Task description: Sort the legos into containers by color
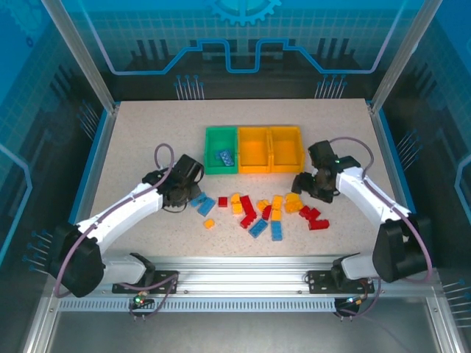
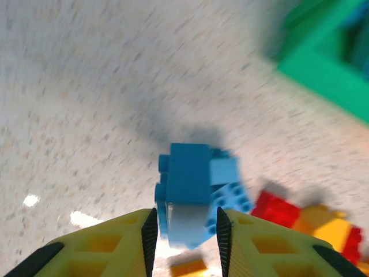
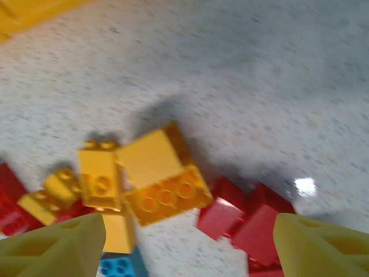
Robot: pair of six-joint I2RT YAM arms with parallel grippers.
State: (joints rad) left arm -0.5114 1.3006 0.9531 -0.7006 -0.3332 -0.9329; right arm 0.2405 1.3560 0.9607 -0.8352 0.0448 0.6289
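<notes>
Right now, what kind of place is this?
Probably an enclosed robot test cell: a speckled table boxed in by aluminium posts and blue panels, with left arm and right arm bolted to a rail at its near edge.

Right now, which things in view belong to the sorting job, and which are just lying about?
Job: held blue brick between the left gripper jaws; green tray with a blue piece inside; middle orange tray; end orange tray; loose brick pile; right gripper, jaws open.
Lying about: table; aluminium rail; arm cable.
</notes>
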